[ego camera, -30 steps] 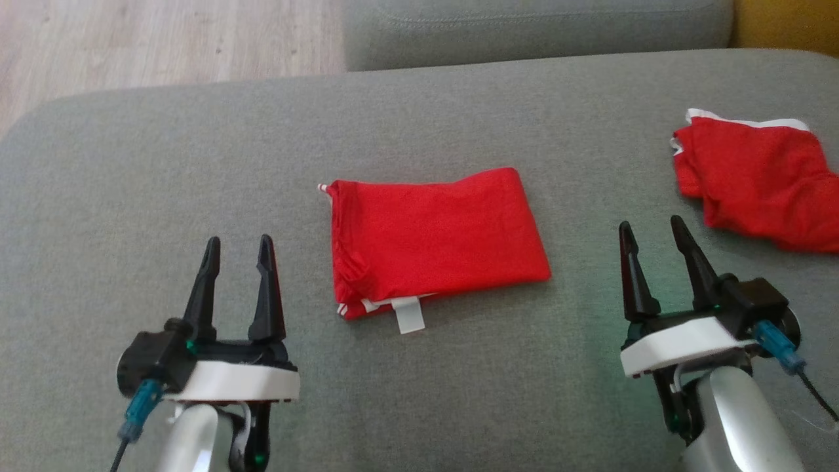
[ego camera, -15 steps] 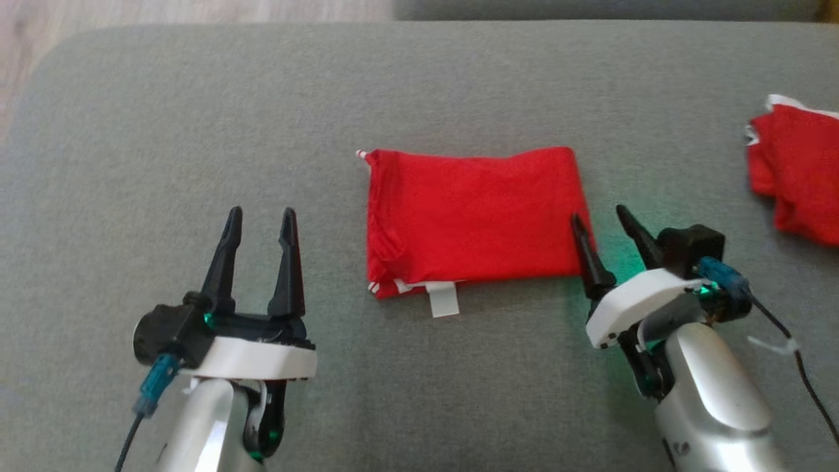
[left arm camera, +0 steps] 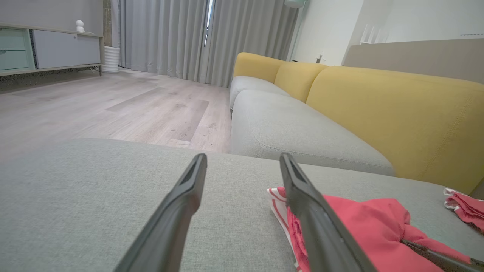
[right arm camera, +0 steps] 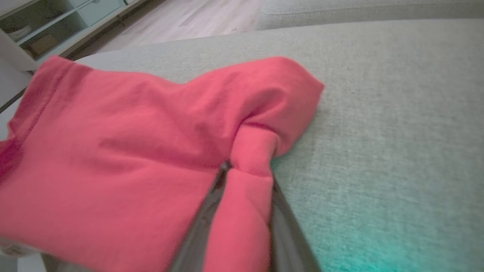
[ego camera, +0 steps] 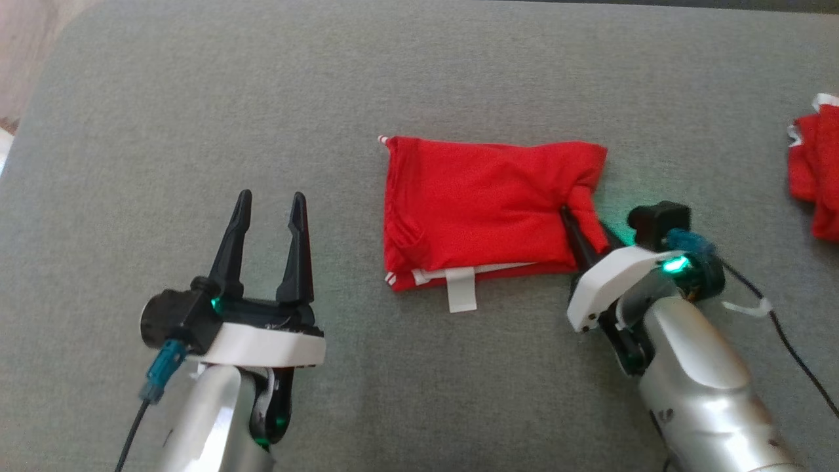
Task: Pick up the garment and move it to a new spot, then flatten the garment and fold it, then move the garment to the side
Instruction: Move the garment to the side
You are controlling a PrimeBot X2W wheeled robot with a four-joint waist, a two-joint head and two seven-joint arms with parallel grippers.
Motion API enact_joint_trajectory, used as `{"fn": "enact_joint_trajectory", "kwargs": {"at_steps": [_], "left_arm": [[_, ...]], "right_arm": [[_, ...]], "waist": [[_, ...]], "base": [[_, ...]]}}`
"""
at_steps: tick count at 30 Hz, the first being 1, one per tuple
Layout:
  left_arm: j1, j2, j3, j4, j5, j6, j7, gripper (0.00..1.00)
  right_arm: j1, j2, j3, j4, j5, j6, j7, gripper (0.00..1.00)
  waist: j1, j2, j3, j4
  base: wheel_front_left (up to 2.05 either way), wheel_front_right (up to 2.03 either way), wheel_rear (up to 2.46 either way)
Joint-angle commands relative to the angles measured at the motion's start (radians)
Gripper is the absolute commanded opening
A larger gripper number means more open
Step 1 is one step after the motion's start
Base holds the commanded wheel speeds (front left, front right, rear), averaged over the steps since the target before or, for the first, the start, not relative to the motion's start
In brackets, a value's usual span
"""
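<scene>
A folded red garment with white trim and a white label lies in the middle of the grey sofa cushion. My right gripper is at its right edge, shut on a bunched ridge of red fabric that rises between the fingers. The right wrist view shows that fold of the garment filling the gap of the right gripper. My left gripper stands open over bare cushion, left of the garment and apart from it. In the left wrist view the left gripper holds nothing, with the garment just right of it.
A second red and white garment lies at the cushion's far right edge, also seen in the left wrist view. A yellow backrest runs along the far right side of the sofa. Wooden floor lies beyond the cushion's left edge.
The camera has tilted down. My right gripper has moved left to the garment's right edge and closed on it, pulling up a fold. The left gripper has stayed open.
</scene>
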Motion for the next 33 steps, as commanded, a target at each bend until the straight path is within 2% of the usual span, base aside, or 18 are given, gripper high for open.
{"fn": "enact_joint_trajectory", "kwargs": {"at_steps": [1, 8, 12, 16, 24, 29, 33], "left_arm": [[-0.029, 0.005, 0.028, -0.030, -0.003, 0.004, -0.005, 1.00], [-0.036, 0.005, 0.019, -0.047, 0.004, 0.003, -0.005, 1.00], [-0.049, 0.005, -0.015, -0.056, 0.002, 0.005, -0.005, 1.00], [-0.064, 0.005, -0.049, -0.063, -0.005, 0.013, -0.005, 1.00], [-0.118, 0.005, -0.132, -0.086, -0.016, 0.036, -0.005, 1.00], [-0.138, 0.005, -0.142, -0.090, -0.012, 0.039, -0.005, 1.00], [-0.146, 0.005, -0.136, -0.084, -0.008, 0.032, -0.005, 1.00]], "right_arm": [[-0.013, 0.016, 0.039, 0.008, -0.037, -0.001, -0.028, 0.00], [-0.068, 0.011, 0.036, 0.012, -0.219, -0.001, -0.121, 0.00], [-0.086, -0.025, 0.040, -0.025, -0.282, -0.001, -0.128, 0.00], [-0.098, -0.076, 0.055, -0.068, -0.298, -0.001, -0.110, 0.00], [-0.131, -0.285, 0.069, -0.215, -0.242, -0.001, -0.007, 0.00], [-0.146, -0.414, 0.019, -0.275, -0.199, -0.001, 0.052, 0.00], [-0.147, -0.491, -0.022, -0.282, -0.183, -0.001, 0.089, 0.00]], "waist": [[-0.0001, -0.0001, -0.008, -0.016], [-0.0001, -0.0001, -0.035, -0.089], [-0.0001, -0.0001, -0.048, -0.139], [-0.0001, -0.0001, -0.050, -0.178], [-0.0001, -0.0001, -0.012, -0.247], [-0.0001, -0.0001, 0.023, -0.258], [-0.0001, -0.0001, 0.048, -0.253]], "base": [[0.00, 0.00, 0.00], [0.00, 0.00, 0.00], [0.00, 0.00, 0.00], [0.00, 0.00, 0.00], [0.00, 0.00, 0.00], [0.00, 0.00, 0.00], [0.00, 0.00, 0.00]]}}
